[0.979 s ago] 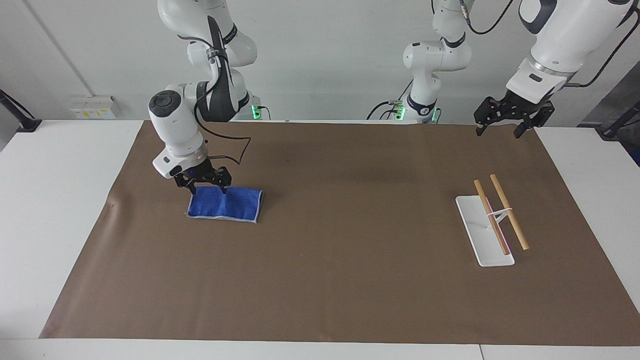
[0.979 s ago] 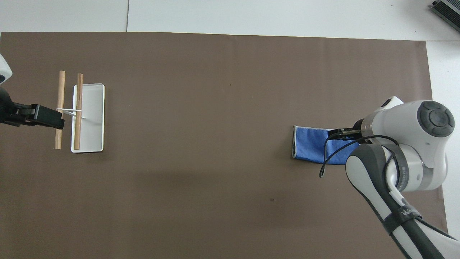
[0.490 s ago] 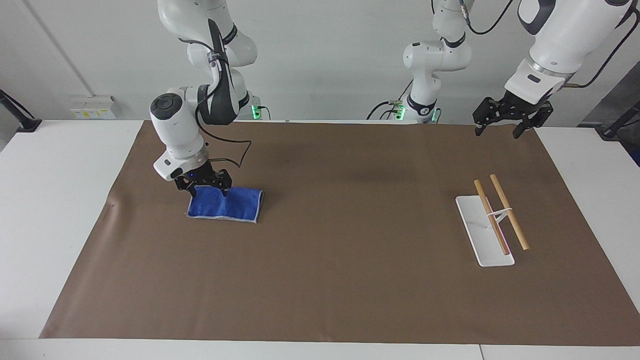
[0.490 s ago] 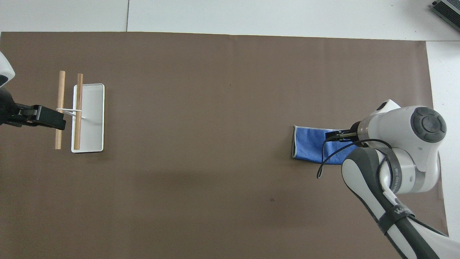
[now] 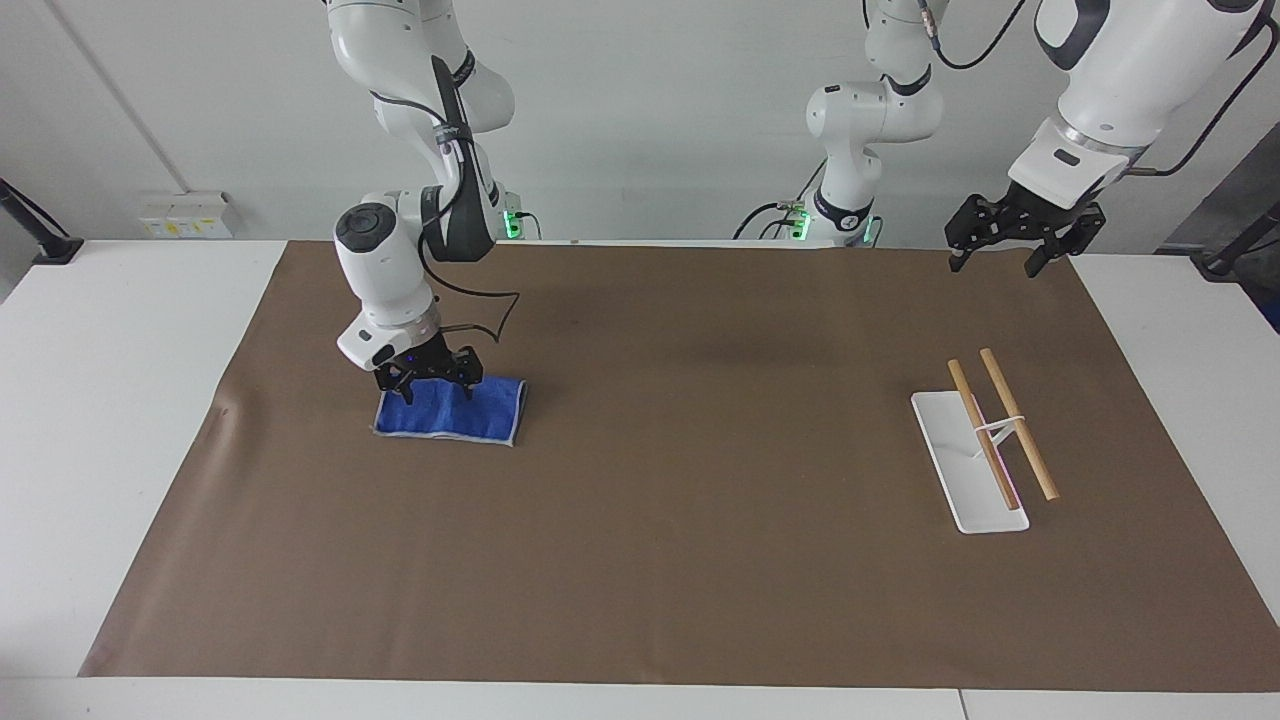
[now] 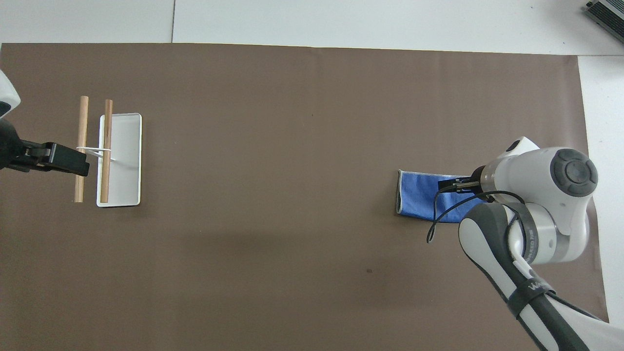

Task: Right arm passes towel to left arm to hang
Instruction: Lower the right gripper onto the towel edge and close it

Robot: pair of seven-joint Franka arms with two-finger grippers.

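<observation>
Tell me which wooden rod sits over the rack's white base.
The wooden rod nearer the towel sits over the white base; the other rod overhangs brown paper.

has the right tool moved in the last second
Yes. The right tool, open, came down over the towel, which lies flat, and a little toward the rack.

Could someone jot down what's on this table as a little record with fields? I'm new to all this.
towel: blue, lying flat on the brown mat, toward the right arm's end
rack: white base with two wooden rods, toward the left arm's end
right gripper: open, low over the towel's half farther from the robots
left gripper: open, raised, waiting near the mat's edge
towel hung: not yet
</observation>
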